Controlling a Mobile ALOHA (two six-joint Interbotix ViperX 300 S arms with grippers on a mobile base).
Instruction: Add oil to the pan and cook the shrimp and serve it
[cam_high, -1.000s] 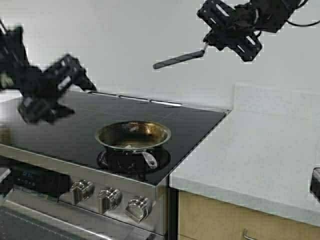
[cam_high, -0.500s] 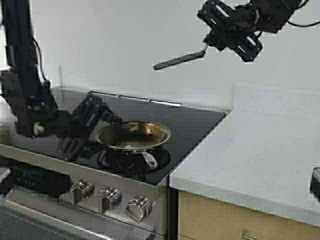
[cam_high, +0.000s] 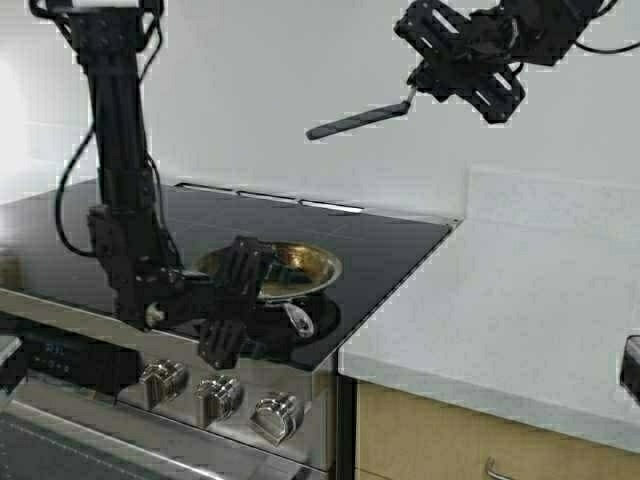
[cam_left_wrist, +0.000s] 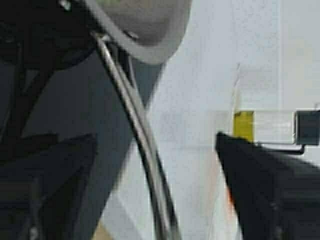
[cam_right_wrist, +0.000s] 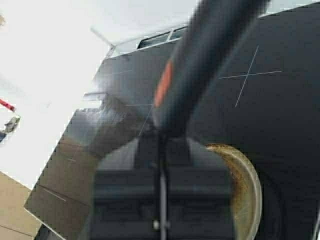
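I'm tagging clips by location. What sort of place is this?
Most likely a home kitchen: a black glass cooktop with steel knobs, a steel pan on it, and a pale countertop alongside.

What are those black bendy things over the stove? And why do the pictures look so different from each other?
Those black things are a robot's two arms. One picture comes from a camera up on the robot, looking down at the shiny black glass stovetop. On it sits a small round steel frying pan, browned inside. The left gripper is low, right at the pan's near side, by its short handle. The right gripper is raised high, shut on a dark flat spatula. The other two pictures come from little cameras on each wrist, so everything looks very close and odd. The right wrist one looks along the spatula down to the pan.
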